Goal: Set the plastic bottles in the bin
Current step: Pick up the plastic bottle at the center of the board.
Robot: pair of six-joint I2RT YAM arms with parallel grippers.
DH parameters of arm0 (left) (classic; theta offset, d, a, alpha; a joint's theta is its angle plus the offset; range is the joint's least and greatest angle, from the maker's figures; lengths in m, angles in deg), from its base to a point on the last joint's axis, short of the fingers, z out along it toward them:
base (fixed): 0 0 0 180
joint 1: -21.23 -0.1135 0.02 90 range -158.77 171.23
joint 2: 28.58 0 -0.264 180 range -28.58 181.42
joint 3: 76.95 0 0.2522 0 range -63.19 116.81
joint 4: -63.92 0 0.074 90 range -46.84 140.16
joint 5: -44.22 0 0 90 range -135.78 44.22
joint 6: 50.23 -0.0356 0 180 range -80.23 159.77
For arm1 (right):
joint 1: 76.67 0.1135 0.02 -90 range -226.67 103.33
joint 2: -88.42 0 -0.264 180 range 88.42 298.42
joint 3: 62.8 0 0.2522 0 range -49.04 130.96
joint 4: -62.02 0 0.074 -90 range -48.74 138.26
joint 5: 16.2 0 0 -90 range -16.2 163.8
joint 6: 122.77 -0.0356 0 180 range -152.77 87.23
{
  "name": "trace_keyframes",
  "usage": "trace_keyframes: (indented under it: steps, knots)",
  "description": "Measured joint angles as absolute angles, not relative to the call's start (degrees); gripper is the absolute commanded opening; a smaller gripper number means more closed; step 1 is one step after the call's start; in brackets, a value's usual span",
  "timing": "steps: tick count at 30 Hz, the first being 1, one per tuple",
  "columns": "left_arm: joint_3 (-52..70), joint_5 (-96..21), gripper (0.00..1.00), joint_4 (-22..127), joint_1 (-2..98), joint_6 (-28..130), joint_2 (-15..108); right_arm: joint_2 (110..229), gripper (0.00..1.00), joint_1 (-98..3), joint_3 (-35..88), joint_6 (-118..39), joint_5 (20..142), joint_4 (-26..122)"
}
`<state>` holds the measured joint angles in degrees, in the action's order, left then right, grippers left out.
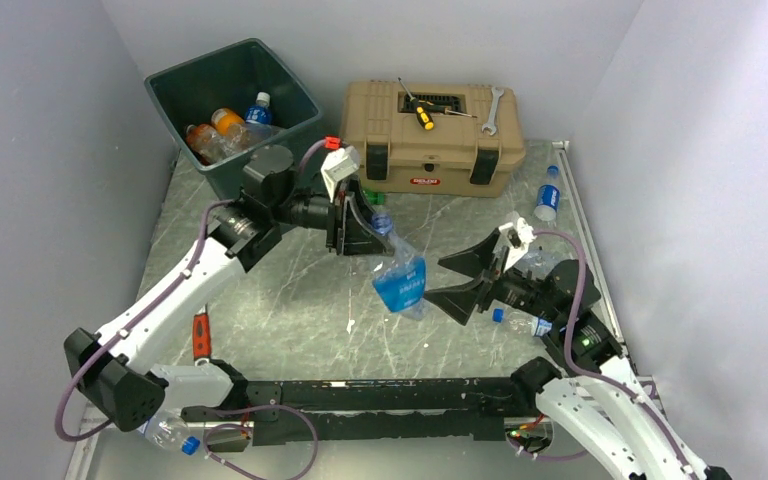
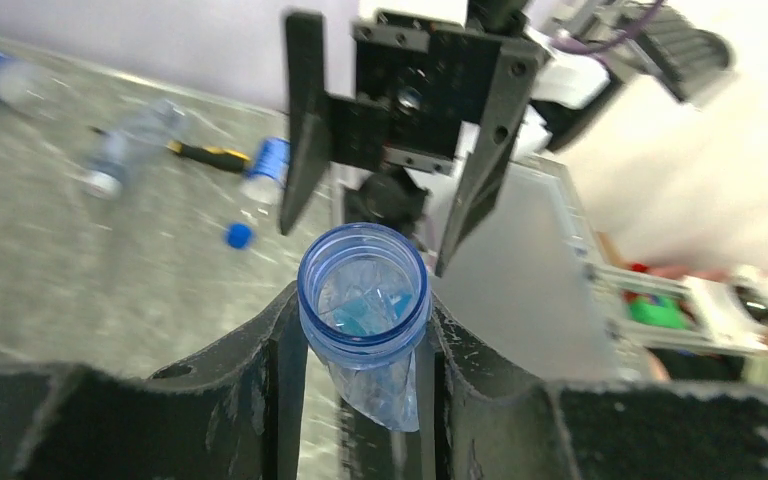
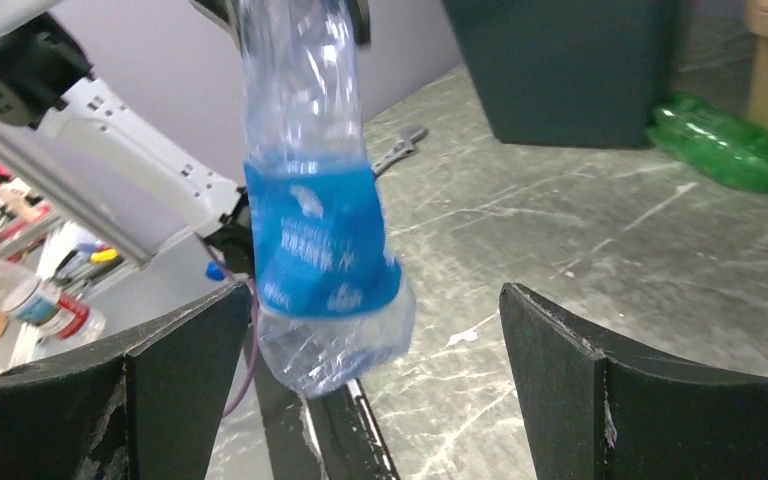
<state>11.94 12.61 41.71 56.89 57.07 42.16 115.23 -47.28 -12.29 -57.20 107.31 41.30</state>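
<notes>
Left tool [image 1: 368, 232] clenched on crushed blue-label bottle [image 1: 400, 280] at its neck, hanging above the surface [image 1: 290, 290]. Right tool [image 1: 438, 282] released, jaws wide, just beside the bottle's base. Bin [image 1: 175, 90] rear left, perhaps three bottles [image 1: 222, 130] inside. Toolbox [image 1: 430, 140] beside it, green bottle [image 3: 735, 150] lying between them.

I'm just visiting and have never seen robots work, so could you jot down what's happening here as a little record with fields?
Left gripper: shut on the neck of a crushed blue-labelled bottle, which hangs above the table
Right gripper: open, facing that bottle's lower end
Bin: back left, several bottles inside
Loose: blue-capped bottle by the right wall, green bottle beside the bin
Toolbox: tan, screwdriver and wrench on top
</notes>
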Motion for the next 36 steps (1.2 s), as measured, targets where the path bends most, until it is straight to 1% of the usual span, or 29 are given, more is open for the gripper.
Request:
trace_keyframes:
  steps: [2, 5, 8, 10, 15, 16, 18, 21, 22, 24, 27, 31, 36]
  knots:
    - [9.2, 17.2, 0.0, 44.7, 56.9, 61.5, 43.0, 117.3, 1.0, -47.0, -12.3, -57.4, 110.0, 44.2]
    - [8.3, 20.7, 0.0, 46.8, 56.8, 64.8, 43.7, 120.0, 0.99, -46.5, -12.3, -58.2, 112.6, 48.4]
    - [8.3, 22.3, 0.0, 49.5, 56.8, 66.6, 43.6, 122.7, 0.95, -45.3, -12.3, -58.8, 114.1, 51.5]
    - [8.3, 22.3, 0.0, 50.8, 56.8, 67.7, 43.7, 125.3, 0.91, -43.1, -12.3, -58.9, 114.7, 52.9]
    - [8.1, 20.3, 0.0, 51.7, 56.8, 68.0, 43.7, 129.7, 0.62, -37.6, -12.3, -60.3, 114.8, 56.8]
    - [8.0, 19.4, 0.01, 51.7, 56.8, 68.0, 43.7, 130.1, 0.56, -36.7, -12.3, -60.6, 114.7, 57.5]
    - [7.7, 18.6, 0.2, 51.9, 56.8, 68.1, 43.6, 130.0, 0.43, -35.4, -12.8, -61.1, 113.5, 59.0]
    - [7.3, 17.8, 0.5, 51.4, 57.2, 67.9, 43.5, 128.7, 0.33, -35.1, -13.9, -61.3, 111.7, 60.9]
    - [7.2, 17.6, 0.57, 51.3, 57.2, 67.9, 43.4, 127.9, 0.32, -35.0, -14.4, -61.3, 110.7, 61.3]
    - [6.3, 16.2, 0.67, 51.9, 57.4, 67.7, 42.6, 126.6, 0.29, -34.9, -15.4, -61.4, 109.0, 61.7]
    - [3.1, 11.6, 0.73, 55.2, 57.1, 68.2, 39.7, 124.8, 0.26, -34.8, -16.9, -61.4, 106.5, 61.9]
    - [-0.6, 7.8, 0.75, 62.1, 56.9, 70.8, 36.8, 123.9, 0.25, -34.8, -18.1, -61.6, 104.1, 63.0]
    - [-1.1, 6.1, 0.77, 69.8, 56.9, 75.1, 37.3, 124.5, 0.25, -34.8, -18.9, -62.4, 103.2, 64.9]
